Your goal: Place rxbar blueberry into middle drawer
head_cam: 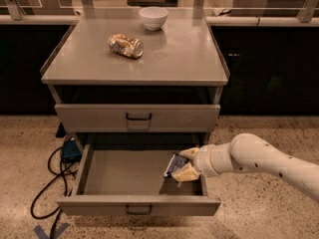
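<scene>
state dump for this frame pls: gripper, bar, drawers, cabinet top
gripper: gripper over right side of the open drawer's tray, clamped on the bar
bar: rxbar blueberry held tilted, not released; tray contact unclear
target: middle drawer pulled open
above: upper drawer closed
top: cabinet top holds can on its side, white bowl behind it

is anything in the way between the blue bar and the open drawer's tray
Nothing visible does. The gripper, jaws shut on the dark-blue wrapped bar, is over the right end of the open shallow grey metal drawer, with only bare tray showing below the bar.
</scene>
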Controlling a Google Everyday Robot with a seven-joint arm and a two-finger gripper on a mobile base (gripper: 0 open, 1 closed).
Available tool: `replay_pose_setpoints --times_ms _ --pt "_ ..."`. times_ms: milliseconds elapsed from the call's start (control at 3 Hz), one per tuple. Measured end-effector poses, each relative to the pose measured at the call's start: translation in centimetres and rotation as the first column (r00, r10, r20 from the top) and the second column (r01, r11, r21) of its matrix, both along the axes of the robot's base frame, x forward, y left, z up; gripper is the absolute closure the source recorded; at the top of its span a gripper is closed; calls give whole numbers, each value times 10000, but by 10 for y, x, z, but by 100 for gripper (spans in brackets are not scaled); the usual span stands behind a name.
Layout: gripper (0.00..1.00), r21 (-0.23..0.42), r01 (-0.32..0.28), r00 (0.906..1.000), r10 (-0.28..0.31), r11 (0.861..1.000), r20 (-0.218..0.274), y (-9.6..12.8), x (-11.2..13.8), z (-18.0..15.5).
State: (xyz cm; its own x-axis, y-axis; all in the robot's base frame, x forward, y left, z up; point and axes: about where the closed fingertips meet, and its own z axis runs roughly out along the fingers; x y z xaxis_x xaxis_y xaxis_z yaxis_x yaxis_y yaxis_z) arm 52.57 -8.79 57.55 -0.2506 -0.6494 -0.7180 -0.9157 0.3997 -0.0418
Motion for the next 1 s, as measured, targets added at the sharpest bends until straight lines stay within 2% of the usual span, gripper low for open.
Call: replay_pose_setpoints --times_ms 333,667,1000 --pt "100 -242 17 10000 -18 9997 -25 4 17 -56" --pt "100 -389 191 9997 -184 9991 178 21 32 -122" --pt "100 -263 664 9953 -644 9974 717 21 49 -120"
